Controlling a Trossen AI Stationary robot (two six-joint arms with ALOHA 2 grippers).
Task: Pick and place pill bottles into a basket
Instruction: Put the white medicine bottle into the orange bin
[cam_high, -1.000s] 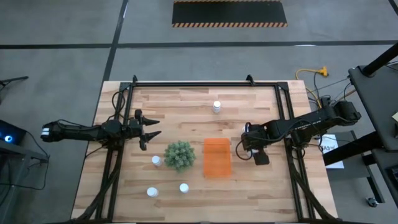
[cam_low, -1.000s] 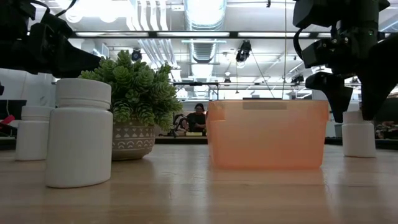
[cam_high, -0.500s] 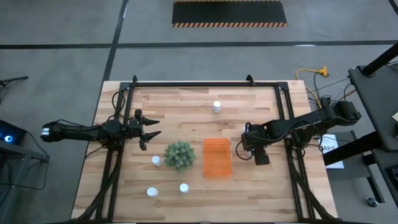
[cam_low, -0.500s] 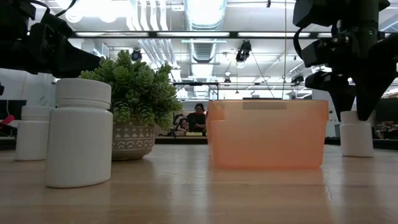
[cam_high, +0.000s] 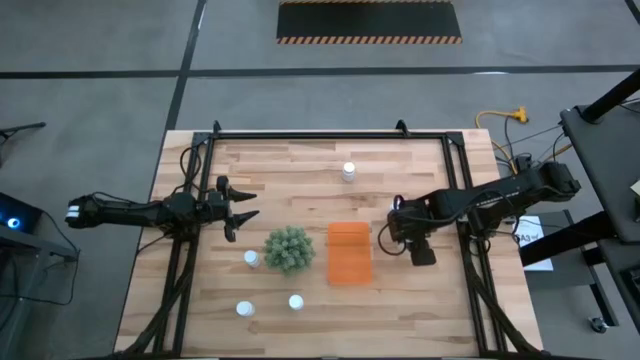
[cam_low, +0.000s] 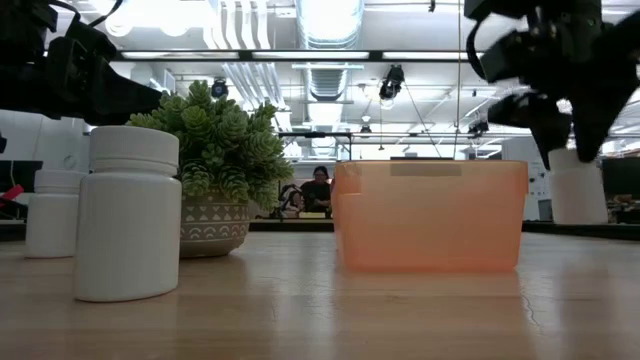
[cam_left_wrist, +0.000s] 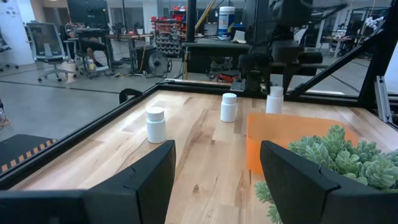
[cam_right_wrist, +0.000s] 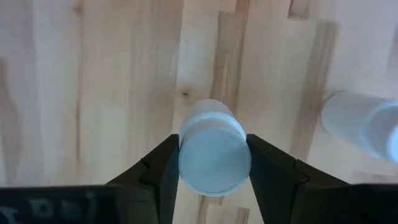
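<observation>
My right gripper (cam_high: 397, 234) is shut on a white pill bottle (cam_right_wrist: 214, 152) just right of the orange basket (cam_high: 349, 252). A second bottle (cam_right_wrist: 364, 127) stands on its base close by. Other bottles stand at the far middle (cam_high: 348, 171) and near left (cam_high: 251, 259), (cam_high: 244, 309), (cam_high: 296, 301). My left gripper (cam_high: 243, 210) waits open and level at the table's left, above the wood, with nothing between its fingers (cam_left_wrist: 149, 180). My right gripper pinches the bottle's cap end (cam_right_wrist: 186, 158) between its two fingers, one on each side. The fingers come from above, pointing down. The bottle hangs upright below them, its base (cam_low: 578, 216) lifted clear of the table.
A round green plant in a patterned pot (cam_high: 288, 250) stands left of the basket, between it and the near-left bottles. A black frame (cam_high: 330, 135) rims the table. Bare wood lies right of the basket and along the near edge.
My right gripper has shut on the bottle beside the basket and then risen, lifting the bottle upright off the table.
</observation>
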